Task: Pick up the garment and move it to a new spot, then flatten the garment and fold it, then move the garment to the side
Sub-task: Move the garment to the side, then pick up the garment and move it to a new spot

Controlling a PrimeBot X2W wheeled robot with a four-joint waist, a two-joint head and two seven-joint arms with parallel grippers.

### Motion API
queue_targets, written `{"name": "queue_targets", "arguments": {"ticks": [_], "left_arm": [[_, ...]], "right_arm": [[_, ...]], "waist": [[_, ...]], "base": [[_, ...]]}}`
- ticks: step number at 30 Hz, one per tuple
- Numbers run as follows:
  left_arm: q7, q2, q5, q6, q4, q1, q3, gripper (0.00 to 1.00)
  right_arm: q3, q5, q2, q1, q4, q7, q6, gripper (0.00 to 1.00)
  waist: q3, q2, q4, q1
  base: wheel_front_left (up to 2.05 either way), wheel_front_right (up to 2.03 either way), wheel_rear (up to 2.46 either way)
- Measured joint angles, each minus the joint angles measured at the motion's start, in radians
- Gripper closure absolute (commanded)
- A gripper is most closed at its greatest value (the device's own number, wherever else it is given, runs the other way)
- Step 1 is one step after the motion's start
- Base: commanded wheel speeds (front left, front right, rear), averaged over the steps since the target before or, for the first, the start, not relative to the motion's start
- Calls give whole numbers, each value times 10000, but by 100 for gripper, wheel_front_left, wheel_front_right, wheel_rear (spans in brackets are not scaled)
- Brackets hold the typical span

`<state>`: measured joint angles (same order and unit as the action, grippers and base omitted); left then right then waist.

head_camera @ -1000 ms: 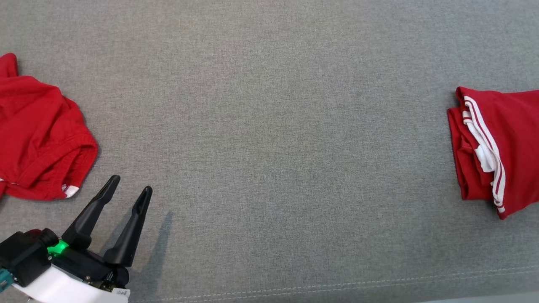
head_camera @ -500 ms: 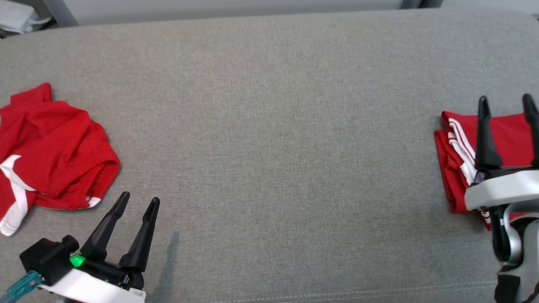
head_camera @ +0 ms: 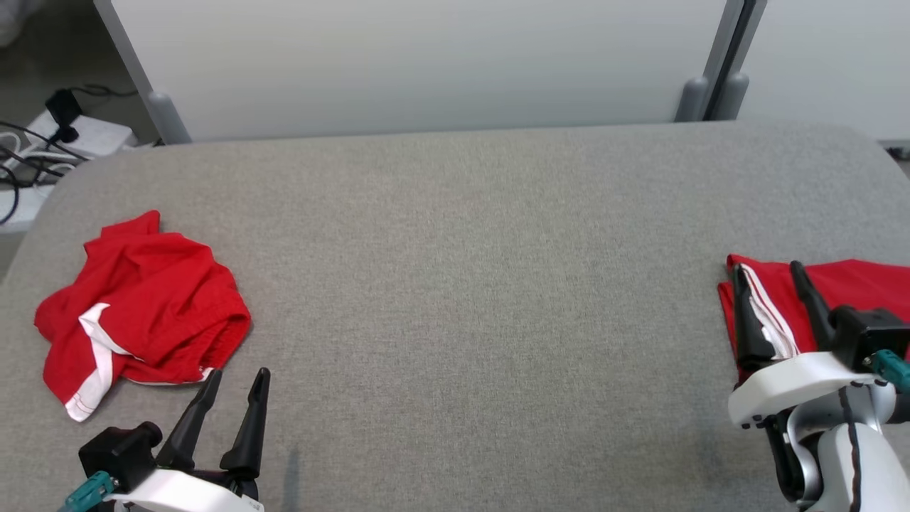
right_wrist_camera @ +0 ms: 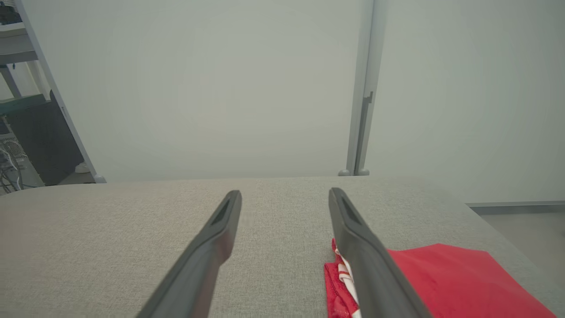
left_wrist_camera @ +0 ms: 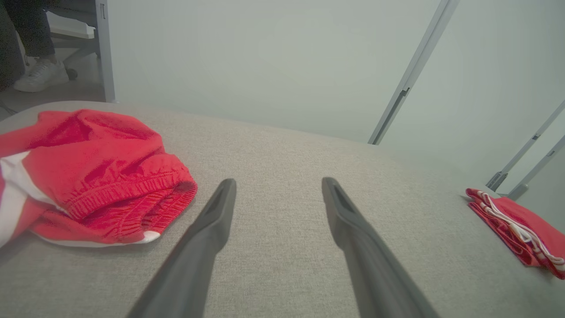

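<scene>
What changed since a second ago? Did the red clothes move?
The head camera tipped up, so the picture shifted and the wall appeared. The right gripper came into view above the folded garment. Nothing was grabbed or let go. It and the crumpled garment stayed put on the table; the left gripper stayed open, empty.

Head view high, facing forward and down over grey table [head_camera: 455, 284], left wrist view low, near crumpled garment [left_wrist_camera: 88, 176], right wrist view low, facing white partition [right_wrist_camera: 220, 88], all three sharing folded garment [right_wrist_camera: 441, 278]
</scene>
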<state>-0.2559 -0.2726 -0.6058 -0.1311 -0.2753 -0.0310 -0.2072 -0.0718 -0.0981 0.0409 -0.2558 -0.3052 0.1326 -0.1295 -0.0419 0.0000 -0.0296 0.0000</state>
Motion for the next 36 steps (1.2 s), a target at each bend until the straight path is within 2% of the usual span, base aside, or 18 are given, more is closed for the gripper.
{"name": "queue_targets", "arguments": {"ticks": [9, 16, 24, 30, 32, 33, 36], "left_arm": [[0, 627, 844, 0, -970, -4, 903, 0], [2, 752, 1323, 0, -1122, -5, 1231, 0], [0, 980, 1779, 0, -1221, -199, 1931, 0], [2, 899, 1841, 0, -1521, -203, 2374, 0], [2, 727, 1841, 0, -1676, -347, 2554, 0], [2, 621, 1825, 0, -1885, -587, 2629, 0], [2, 594, 1726, 0, -2161, -621, 2690, 0]], "right_arm": [[508, 117, -4, 414, -991, 454, 2, 0], [558, 153, 2, 414, -1081, 541, 2, 0], [943, 113, 10, 411, -1256, 558, 2, 0], [1542, -167, 19, 355, -1342, 577, 2, 0], [1812, -270, 29, 85, -1553, 654, 2, 0], [1960, -326, 38, -80, -1695, 725, 2, 0], [2130, -384, 38, -268, -1981, 767, 2, 0]], "waist": [[637, 0, 353, 0], [672, 0, 436, 0], [614, 0, 1078, 0], [502, 0, 2002, 0], [376, 0, 2734, 0], [272, 0, 3308, 0], [97, 0, 4169, 0]], "base": [[0, 0, 0], [0, 0, 0], [0, 0, 0], [0, 0, 0], [0, 0, 0], [0, 0, 0], [0, 0, 0]]}}
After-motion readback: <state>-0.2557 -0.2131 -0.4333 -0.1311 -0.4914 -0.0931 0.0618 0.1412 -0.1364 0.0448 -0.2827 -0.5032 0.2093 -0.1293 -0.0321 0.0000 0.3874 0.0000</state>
